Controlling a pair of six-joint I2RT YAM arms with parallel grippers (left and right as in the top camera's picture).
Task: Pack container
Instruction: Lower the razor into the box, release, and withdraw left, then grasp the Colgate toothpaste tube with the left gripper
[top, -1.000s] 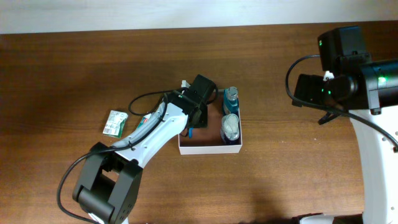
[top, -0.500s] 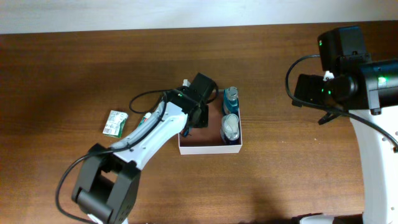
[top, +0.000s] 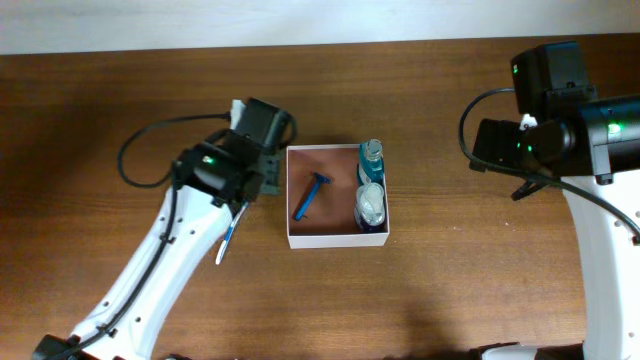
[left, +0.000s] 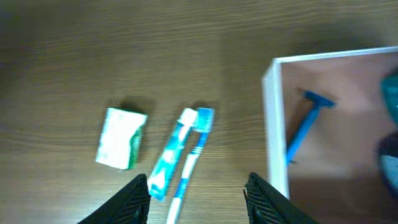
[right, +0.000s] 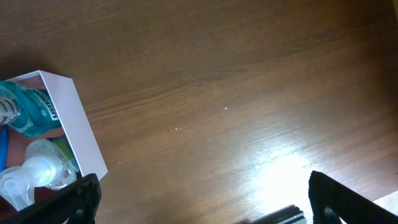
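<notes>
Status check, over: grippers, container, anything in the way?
Left gripper open, empty, over toothbrush and toothpaste beside the container. Right gripper open, empty, off to the side. Container holds razor, two bottles. Nothing blocking it.

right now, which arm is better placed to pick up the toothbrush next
Left. The left gripper hangs open over the toothbrush, lying left of the container. The right gripper, also open, sits beyond the opposite side.

- Container (top: 336, 241): square, shallow, thin white walls, reddish-brown floor, sitting level with its open top up.
- It lies ahead and right of the left fingers (left: 134, 202), outside their gap, one wall close beside them.
</notes>
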